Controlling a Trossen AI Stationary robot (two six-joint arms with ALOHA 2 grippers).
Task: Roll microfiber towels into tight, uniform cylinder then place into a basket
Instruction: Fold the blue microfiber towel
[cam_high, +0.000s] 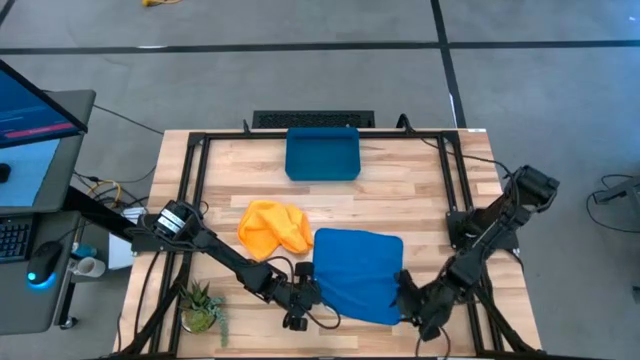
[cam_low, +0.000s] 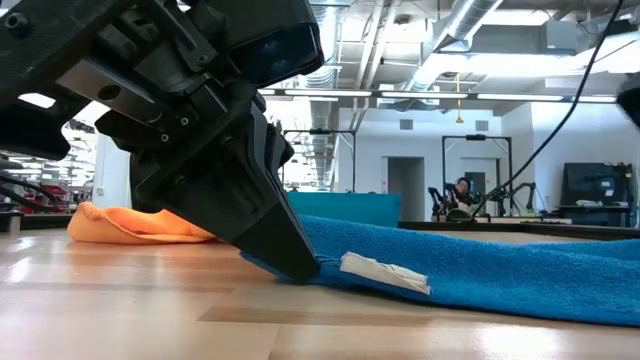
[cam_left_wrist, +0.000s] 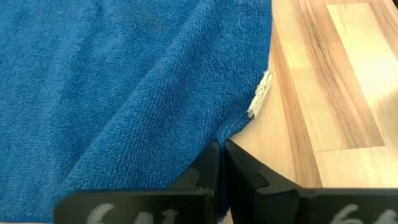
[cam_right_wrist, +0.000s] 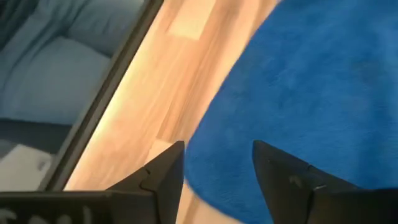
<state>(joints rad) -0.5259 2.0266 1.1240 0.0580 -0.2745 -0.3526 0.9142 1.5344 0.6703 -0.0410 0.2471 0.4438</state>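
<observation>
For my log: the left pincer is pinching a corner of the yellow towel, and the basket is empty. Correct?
Not quite. The left pincer pinches the blue towel, as the left wrist view shows; the yellow towel lies untouched. The basket is empty.

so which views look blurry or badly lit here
Right wrist view: motion-smeared, blue towel and table edges soft. Left wrist view: sharp, towel pile crisp by the left pincer. Low view: near arm is a dark silhouette against bright ceiling lights. High view: evenly lit.

blue towel (cam_high: 357, 272), yellow-orange towel (cam_high: 274, 226), dark blue basket (cam_high: 322, 154), pale striped wood table (cam_high: 400, 200).
</observation>
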